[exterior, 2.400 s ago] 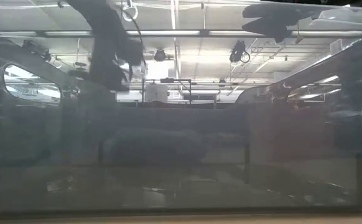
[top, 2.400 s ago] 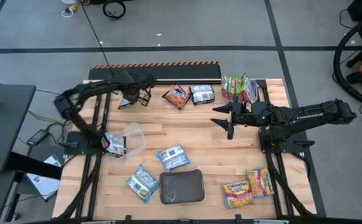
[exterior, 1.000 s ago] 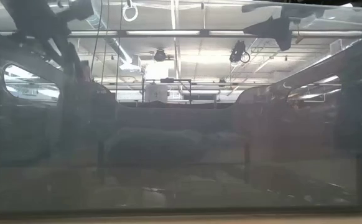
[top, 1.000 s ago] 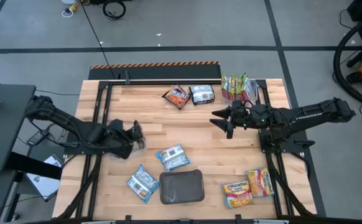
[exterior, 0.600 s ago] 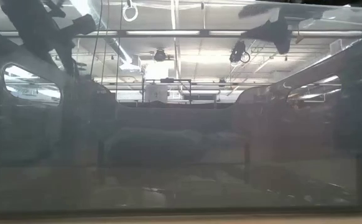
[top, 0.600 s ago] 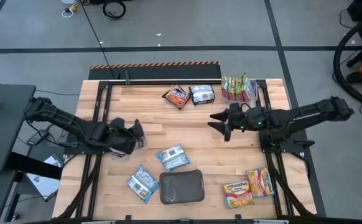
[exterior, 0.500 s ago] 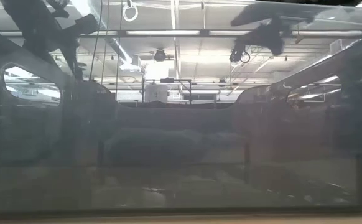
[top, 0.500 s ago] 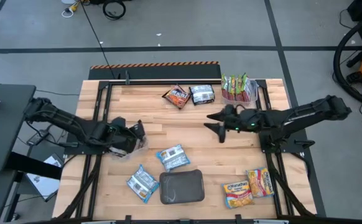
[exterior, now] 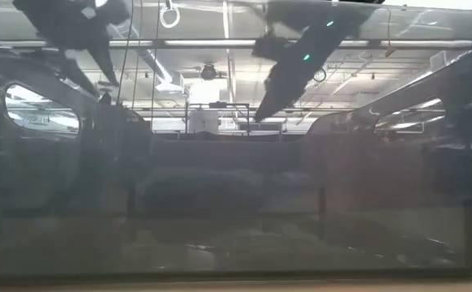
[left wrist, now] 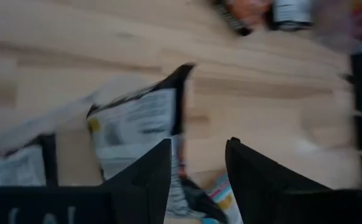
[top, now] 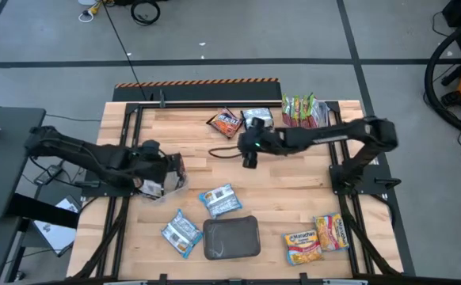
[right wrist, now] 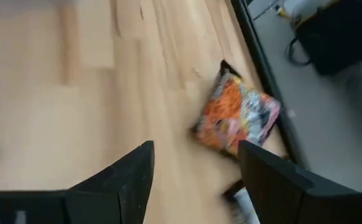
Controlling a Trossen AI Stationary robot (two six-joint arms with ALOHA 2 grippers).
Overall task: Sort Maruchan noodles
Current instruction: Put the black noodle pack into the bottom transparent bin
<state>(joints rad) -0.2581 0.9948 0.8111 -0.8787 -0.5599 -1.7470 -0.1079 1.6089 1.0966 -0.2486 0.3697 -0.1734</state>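
Observation:
Maruchan noodles packets lie flat on the wooden table: a dark red-brown one [top: 225,123] and a silver one [top: 257,119] at the far middle, two blue-white ones [top: 219,199] [top: 181,232], and two yellow-orange ones [top: 303,247] at the near right. My left gripper [top: 173,168] hangs open over a clear tub [top: 180,184] at the left. In the tub stands a packet with a white back [left wrist: 137,127]. My right gripper [top: 246,152] is open above the table's middle, near the dark red-brown packet [right wrist: 237,118], with nothing between its fingers. My left gripper has its fingers [left wrist: 156,180] apart, right beside the dark edge [left wrist: 182,112] of the white-backed packet that stands in the tub. I cannot tell whether a finger touches that packet.
A dark grey tray [top: 232,237] lies at the near middle. A second clear tub [top: 318,119] with green packets [top: 298,109] stands at the far right. Black frame rails run along the table's left and right sides. Bare wood shows between the two grippers.
My right gripper has swung from the table's right part toward its left, across the middle, and now hangs near the dark red-brown packet at the far middle. My left gripper has come from the table's far left to over the clear tub.

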